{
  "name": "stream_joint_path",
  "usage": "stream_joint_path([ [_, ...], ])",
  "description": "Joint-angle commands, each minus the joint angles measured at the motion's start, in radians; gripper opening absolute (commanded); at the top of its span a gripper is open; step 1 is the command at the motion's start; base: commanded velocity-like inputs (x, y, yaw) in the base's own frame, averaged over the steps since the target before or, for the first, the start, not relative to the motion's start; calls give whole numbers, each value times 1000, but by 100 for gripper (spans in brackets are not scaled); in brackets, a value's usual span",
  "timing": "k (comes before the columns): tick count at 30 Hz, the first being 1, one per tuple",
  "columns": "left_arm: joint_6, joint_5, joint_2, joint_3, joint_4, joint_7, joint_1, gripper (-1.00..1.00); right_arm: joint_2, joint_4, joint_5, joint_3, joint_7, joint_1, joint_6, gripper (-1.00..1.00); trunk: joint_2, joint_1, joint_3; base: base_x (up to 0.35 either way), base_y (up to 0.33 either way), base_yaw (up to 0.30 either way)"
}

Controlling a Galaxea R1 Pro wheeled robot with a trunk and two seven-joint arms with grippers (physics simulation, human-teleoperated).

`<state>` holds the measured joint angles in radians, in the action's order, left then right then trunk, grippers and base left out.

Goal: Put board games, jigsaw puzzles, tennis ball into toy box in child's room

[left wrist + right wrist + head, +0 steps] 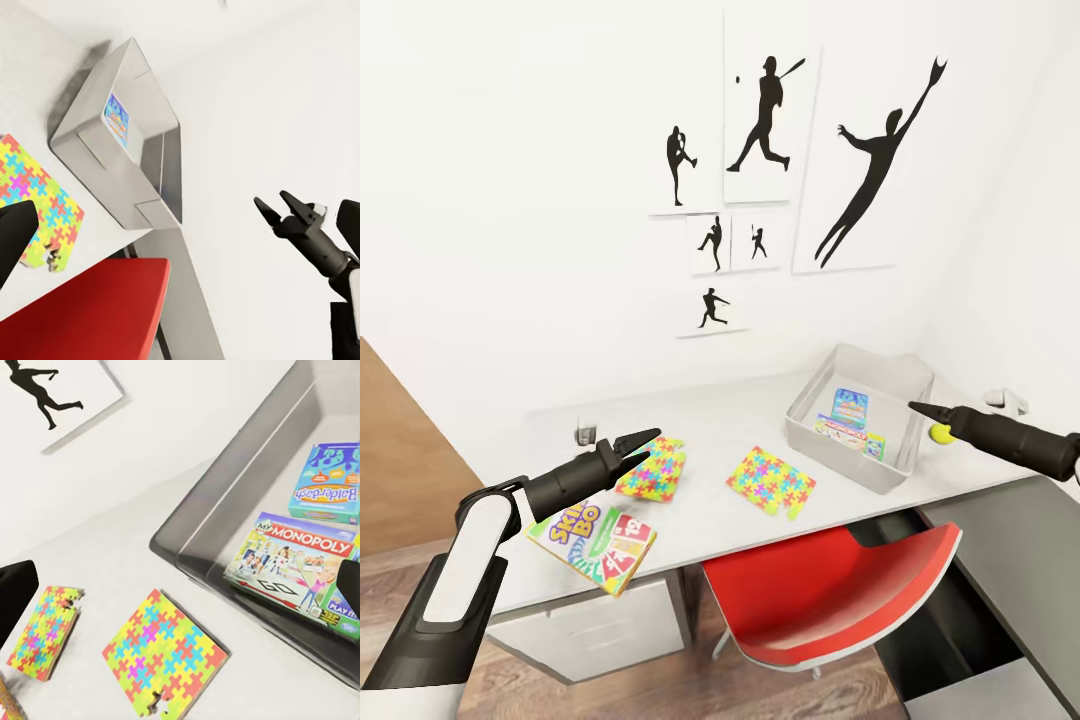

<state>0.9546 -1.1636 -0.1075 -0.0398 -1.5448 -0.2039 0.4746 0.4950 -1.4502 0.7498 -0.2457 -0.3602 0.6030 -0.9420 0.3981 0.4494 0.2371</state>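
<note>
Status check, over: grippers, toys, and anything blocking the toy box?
Left gripper open over the table; right gripper open, empty. Two board games in toy box; Skip-Bo box, two jigsaw puzzles, tennis ball still out. Nothing blocking.

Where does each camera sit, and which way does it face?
Head view: high on the robot, facing down at the table, prints above; left gripper and right gripper show.
Left wrist view: near the left gripper, facing across the toy box toward the right gripper.
Right wrist view: near the right gripper, facing the Monopoly box in the toy box; dark fingertips at the edges.
Shared: the toy box, jigsaw puzzles.
</note>
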Motion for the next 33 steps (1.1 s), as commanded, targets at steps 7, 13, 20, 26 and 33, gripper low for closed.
stream_joint_path([
  [7,5,7,0,-2,-1,-8,1,100,0,-24,-6,-12,-8,-12,-4,100,2,1,2,-20,25,0],
  [13,5,7,-1,-3,0,-14,1,100,-1,-27,-6,-13,-8,-14,-4,100,2,1,2,-73,147,0],
  [20,6,7,-3,-4,0,-37,1,100,-2,-29,-5,-13,-8,-15,-5,100,2,1,2,-100,218,0],
  [26,6,7,-4,-4,0,-48,0,100,-2,-31,-5,-13,-8,-15,-6,100,2,1,2,-110,246,0],
  [33,6,7,-4,-5,0,-53,0,100,-2,-31,-5,-10,-8,-15,-6,100,2,1,2,-114,258,0],
])
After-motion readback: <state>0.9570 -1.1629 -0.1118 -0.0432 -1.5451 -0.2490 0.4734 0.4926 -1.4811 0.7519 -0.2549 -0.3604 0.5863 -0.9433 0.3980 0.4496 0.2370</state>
